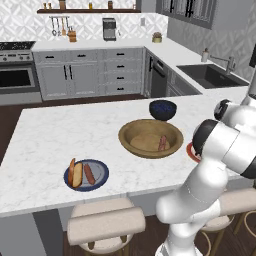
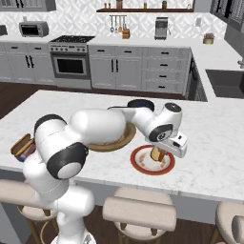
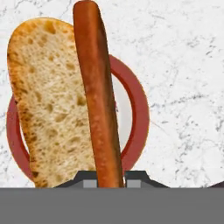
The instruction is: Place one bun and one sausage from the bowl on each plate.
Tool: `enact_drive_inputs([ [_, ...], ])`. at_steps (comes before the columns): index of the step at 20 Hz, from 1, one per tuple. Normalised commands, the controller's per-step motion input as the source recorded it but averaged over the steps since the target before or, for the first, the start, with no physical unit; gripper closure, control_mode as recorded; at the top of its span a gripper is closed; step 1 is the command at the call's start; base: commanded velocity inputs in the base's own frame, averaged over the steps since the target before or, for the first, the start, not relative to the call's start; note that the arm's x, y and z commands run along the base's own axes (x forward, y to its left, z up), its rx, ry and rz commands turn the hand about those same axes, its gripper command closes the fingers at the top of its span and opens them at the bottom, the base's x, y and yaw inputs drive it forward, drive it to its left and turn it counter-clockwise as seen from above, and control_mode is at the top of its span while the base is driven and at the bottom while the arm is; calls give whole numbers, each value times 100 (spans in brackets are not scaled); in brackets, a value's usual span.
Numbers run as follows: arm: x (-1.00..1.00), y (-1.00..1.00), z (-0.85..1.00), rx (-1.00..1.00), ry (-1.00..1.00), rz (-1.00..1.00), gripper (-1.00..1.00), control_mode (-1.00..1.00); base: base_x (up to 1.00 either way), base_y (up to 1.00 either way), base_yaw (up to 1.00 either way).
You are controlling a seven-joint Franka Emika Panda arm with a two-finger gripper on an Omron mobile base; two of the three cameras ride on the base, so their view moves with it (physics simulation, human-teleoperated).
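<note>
My gripper (image 3: 108, 181) is shut on a long brown sausage (image 3: 96, 87), gripped at one end. The sausage hangs just over a sliced bun (image 3: 48, 100) lying on the white plate with the red rim (image 3: 140, 109). From the right base view the gripper (image 2: 159, 153) points down over that plate (image 2: 143, 167). The wooden bowl (image 1: 131, 131) sits mid-counter and holds another sausage (image 1: 162, 143). The dark blue-grey plate (image 1: 101, 171) at the front left carries a bun (image 1: 76, 173) and a sausage (image 1: 89, 174).
A small dark blue bowl (image 1: 163, 109) stands just behind the wooden bowl. Padded stools (image 1: 105, 225) line the counter's near edge. A sink (image 1: 210, 75) is set in the far right worktop.
</note>
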Motion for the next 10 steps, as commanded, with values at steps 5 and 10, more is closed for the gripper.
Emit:
enact_drive_inputs([
  [5, 28, 2, -58, 0, 7, -1, 100, -100, 0, 0, 0],
  [10, 4, 0, -39, 1, 0, 0, 100, -100, 0, 0, 0],
])
